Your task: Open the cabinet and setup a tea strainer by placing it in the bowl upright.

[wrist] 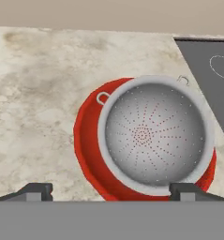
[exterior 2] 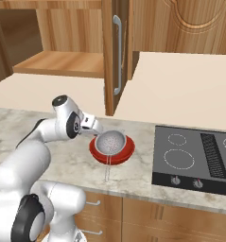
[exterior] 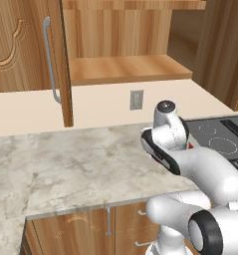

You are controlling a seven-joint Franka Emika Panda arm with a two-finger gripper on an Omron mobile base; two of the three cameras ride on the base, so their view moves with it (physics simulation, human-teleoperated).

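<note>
The cabinet (exterior: 21,45) stands open, its left door swung out with the silver bar handle (exterior: 48,60) showing; the bare shelf (exterior: 125,68) is inside. On the marble counter, the red bowl (wrist: 87,145) holds a silver mesh tea strainer (wrist: 153,133), mouth up, resting on the bowl's rim. In the right base view the strainer (exterior 2: 110,142) sits in the bowl (exterior 2: 126,152), its thin handle reaching toward the counter's front edge. My gripper (wrist: 113,192) is open just behind and above the bowl, fingers wide apart and holding nothing. It hovers at the bowl's left side (exterior 2: 96,126).
A black cooktop (exterior 2: 195,153) lies right of the bowl. The open cabinet door (exterior 2: 115,52) hangs edge-on above the counter behind the bowl. A wall outlet (exterior: 136,99) is on the backsplash. Low cabinets (exterior: 90,226) with short handles run under the counter.
</note>
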